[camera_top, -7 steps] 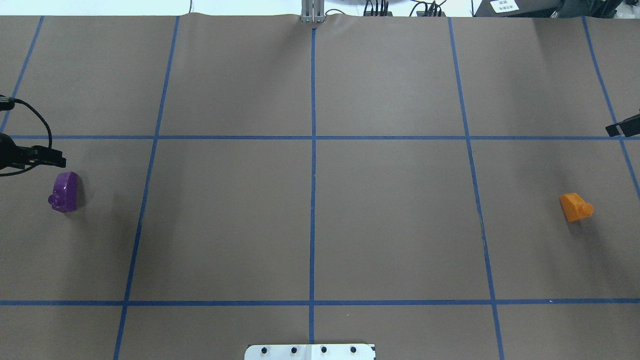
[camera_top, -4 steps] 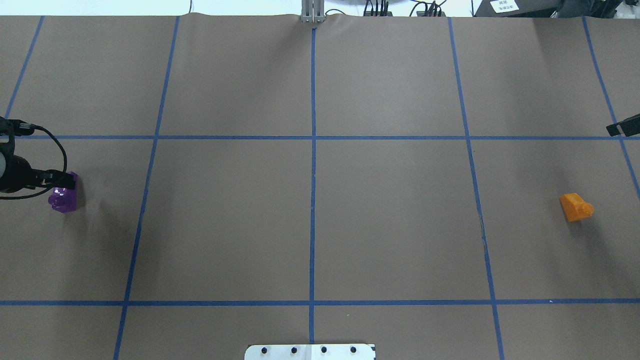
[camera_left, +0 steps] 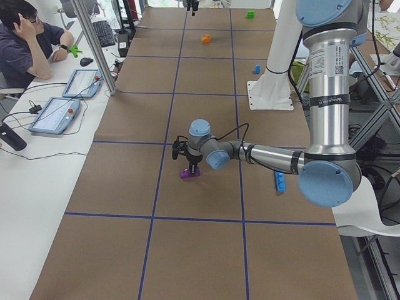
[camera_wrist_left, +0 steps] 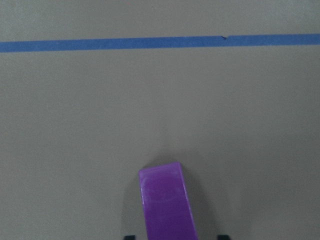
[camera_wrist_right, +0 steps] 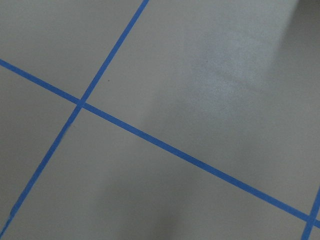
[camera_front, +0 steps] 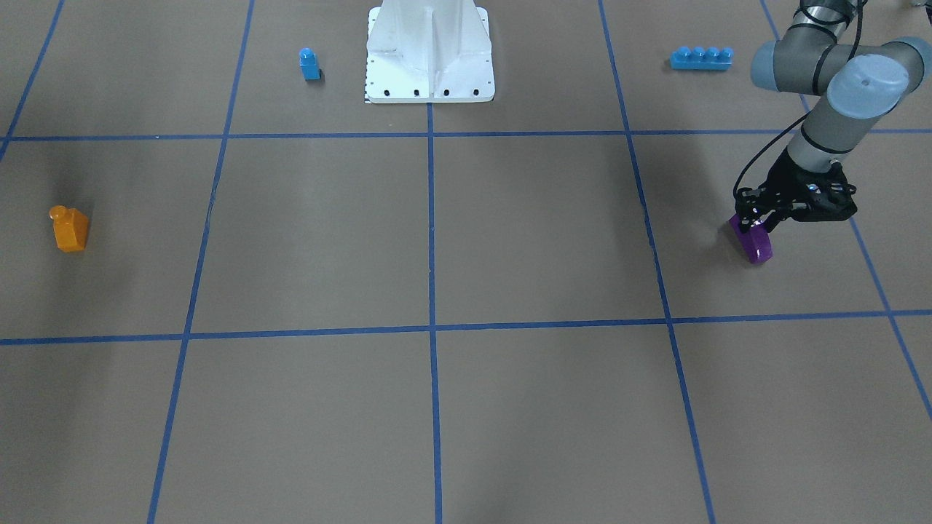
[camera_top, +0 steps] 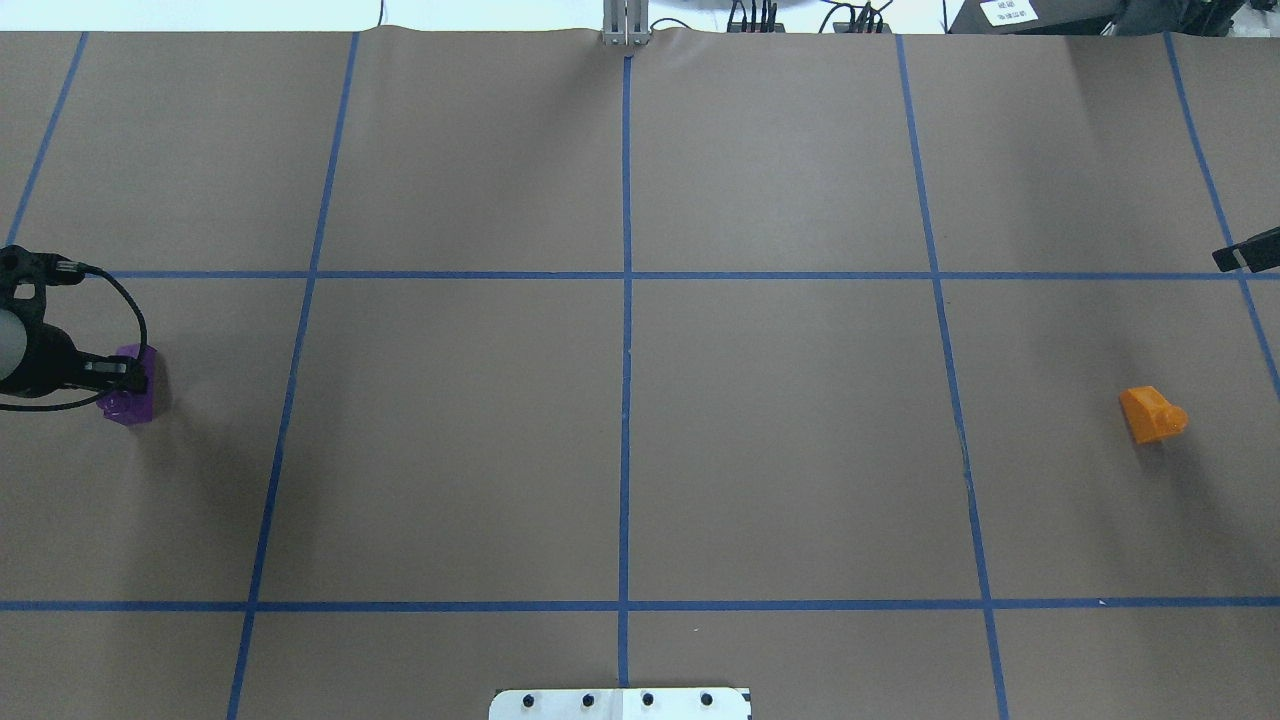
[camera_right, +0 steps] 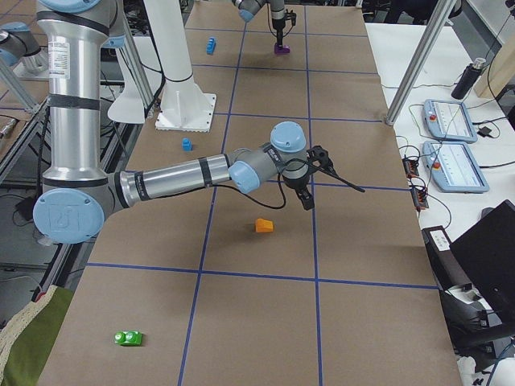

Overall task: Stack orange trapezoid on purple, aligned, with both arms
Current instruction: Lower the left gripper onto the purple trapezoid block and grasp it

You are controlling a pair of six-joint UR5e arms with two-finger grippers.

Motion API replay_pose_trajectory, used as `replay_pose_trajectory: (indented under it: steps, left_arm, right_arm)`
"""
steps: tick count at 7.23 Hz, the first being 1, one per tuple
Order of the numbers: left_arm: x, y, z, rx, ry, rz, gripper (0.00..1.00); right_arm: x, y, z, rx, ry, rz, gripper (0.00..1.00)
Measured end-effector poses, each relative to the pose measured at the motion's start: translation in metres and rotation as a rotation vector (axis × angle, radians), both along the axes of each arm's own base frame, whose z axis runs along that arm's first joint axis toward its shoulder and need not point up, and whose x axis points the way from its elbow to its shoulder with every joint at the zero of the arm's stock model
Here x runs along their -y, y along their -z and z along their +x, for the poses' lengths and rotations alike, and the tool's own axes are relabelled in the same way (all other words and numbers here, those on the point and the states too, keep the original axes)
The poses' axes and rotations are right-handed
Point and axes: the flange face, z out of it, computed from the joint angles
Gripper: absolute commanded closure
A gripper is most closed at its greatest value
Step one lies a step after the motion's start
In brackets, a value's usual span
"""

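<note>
I'm at the first pick: the left gripper point(camera_front: 757, 218) is down over purple point(camera_front: 757, 246), which sits on the worktop point(camera_front: 510, 240) at the robot's far left. In the left wrist view the fingers point(camera_wrist_left: 223, 236) are spread, 1 on each side of the block and not yet pinching it. I judge the next move is to close squarely on its flat sides and lift without twisting it.

Orange point(camera_top: 1152, 414) sits well apart, at the far right. The right gripper point(camera_right: 306, 199) hangs near it but not over it, and I cannot tell how its fingers stand.

Both blocks are small and glossy, each with 1 slanted side, so they are probably slippery.
</note>
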Motion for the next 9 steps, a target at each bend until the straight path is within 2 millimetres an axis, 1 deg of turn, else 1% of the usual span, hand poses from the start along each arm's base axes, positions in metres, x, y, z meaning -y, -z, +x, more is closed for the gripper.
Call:
replay_pose_trajectory:
  steps: [2,3,4,5,6,7,8,9]
  left_arm:
    - [-0.001,-0.001,0.002,0.001,-0.004,-0.001,0.51]
    - [-0.002,-0.001,0.002,0.002,-0.006,-0.001,0.54]
    - [-0.002,-0.002,0.003,0.004,-0.010,-0.002,0.59]
    - [-0.003,-0.002,0.004,0.005,-0.013,-0.001,0.81]
    - [-0.003,-0.003,0.005,0.006,-0.015,-0.001,1.00]
    - [-0.004,-0.002,0.005,0.006,-0.018,0.001,1.00]
    - [-0.004,0.003,0.005,0.000,-0.022,0.008,1.00]
    - [-0.002,0.014,0.007,-0.009,-0.027,0.013,1.00]
  right_arm:
    - [0.000,-0.001,0.000,-0.001,0.000,-0.003,0.00]
    - [0.000,-0.002,0.000,-0.001,0.000,-0.005,0.00]
    - [0.000,-0.003,0.000,-0.002,0.001,-0.007,0.00]
    - [0.000,-0.004,-0.001,-0.002,0.001,-0.009,0.00]
    - [0.000,-0.005,-0.001,-0.003,0.001,-0.011,0.00]
    - [0.000,-0.005,-0.001,-0.003,0.002,-0.011,0.00]
    - [-0.001,-0.005,-0.001,-0.003,0.002,-0.012,0.00]
    - [-0.001,-0.006,0.000,-0.003,0.002,-0.013,0.00]
